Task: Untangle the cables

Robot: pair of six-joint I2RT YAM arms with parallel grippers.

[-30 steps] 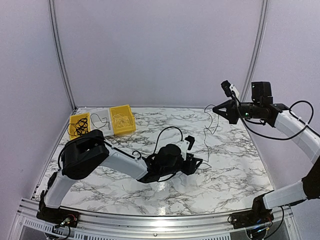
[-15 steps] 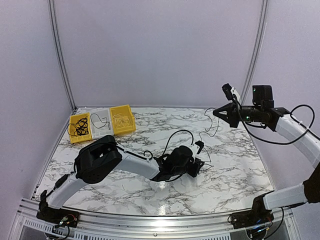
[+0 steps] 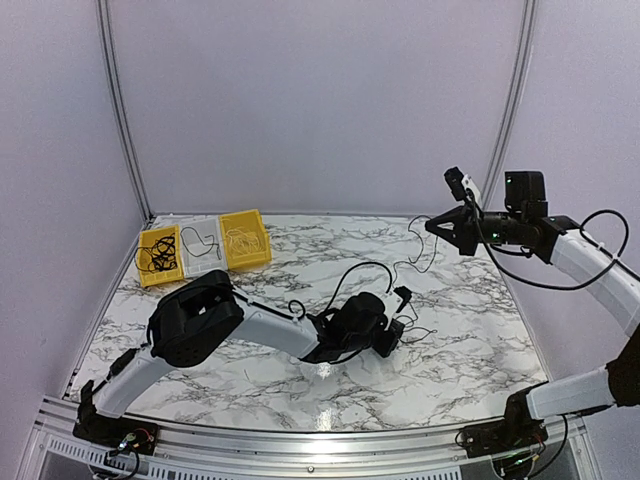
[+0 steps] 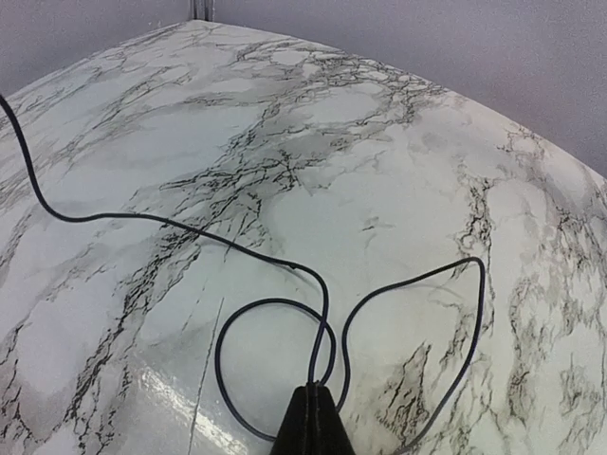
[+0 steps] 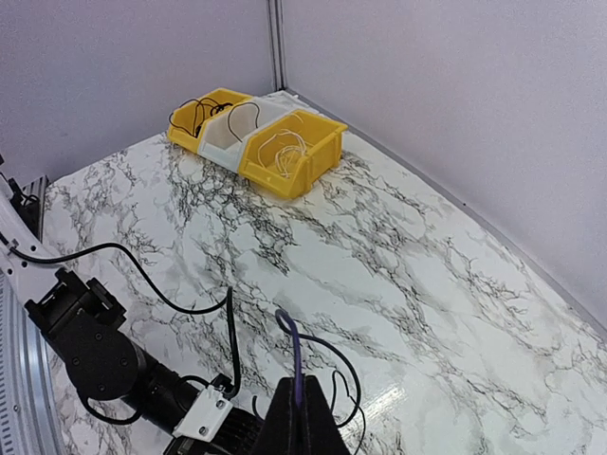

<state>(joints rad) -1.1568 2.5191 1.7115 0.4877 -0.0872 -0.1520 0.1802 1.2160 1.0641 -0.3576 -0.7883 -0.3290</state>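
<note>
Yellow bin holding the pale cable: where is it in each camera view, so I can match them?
Top external: yellow bin at far left, rightmost of the three-bin row.
Left wrist: not in view.
Right wrist: upper centre, nearest bin of the row.
Shared landmark: the marble tabletop, in all three views.

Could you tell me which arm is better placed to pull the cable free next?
Likely the right. The right gripper, shut on the cable, is raised clear of the table, free to pull; the left gripper pinches loops at the surface.
</note>
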